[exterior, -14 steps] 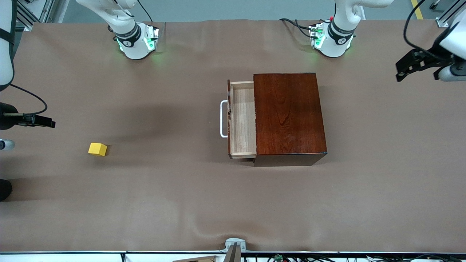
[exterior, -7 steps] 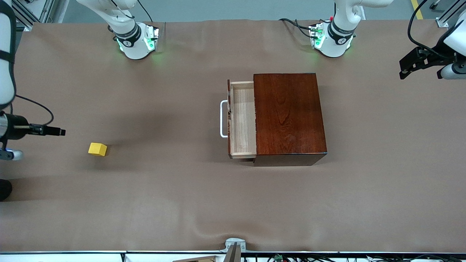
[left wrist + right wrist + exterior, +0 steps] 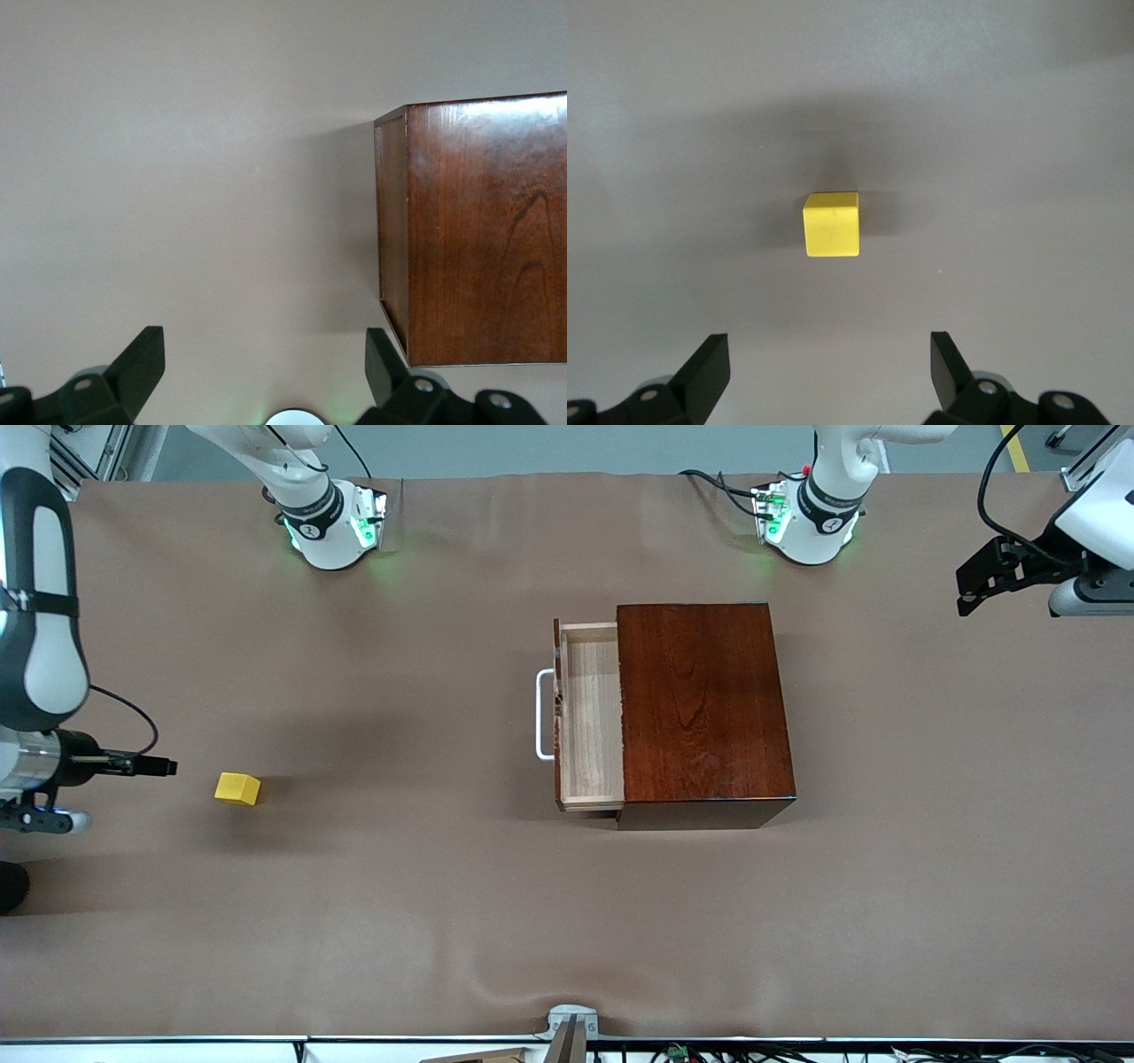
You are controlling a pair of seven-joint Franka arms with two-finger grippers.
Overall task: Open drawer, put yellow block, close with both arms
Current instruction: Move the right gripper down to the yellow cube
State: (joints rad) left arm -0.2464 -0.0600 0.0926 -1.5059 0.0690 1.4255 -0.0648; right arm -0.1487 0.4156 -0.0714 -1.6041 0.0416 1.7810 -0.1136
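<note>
The right end effector hangs in the air over the table at the right arm's end, its two black fingers spread wide with nothing between them. In the right wrist view the yellow block sits on the bare cloth ahead of the spread fingers, lined up with the gap between them but well clear of both. In the front view the block rests flat on the table, just beside the dark end of the right arm, toward the drawer from it. The block is a cube with no long axis; its faces sit slightly turned against the table's edges.

The drawer is pulled partway out of the brown wooden box, which stands near the middle of the table. The drawer's front and white handle face the right arm's end of the table. Its pale wooden tray runs long from the robot bases toward the front camera, and it holds nothing. The block lies well apart from the drawer, a little nearer to the front camera than the handle.

The left end effector waits in the air over the left arm's end of the table, fingers wide apart and holding nothing. The left wrist view shows a back corner of the box near it.
</note>
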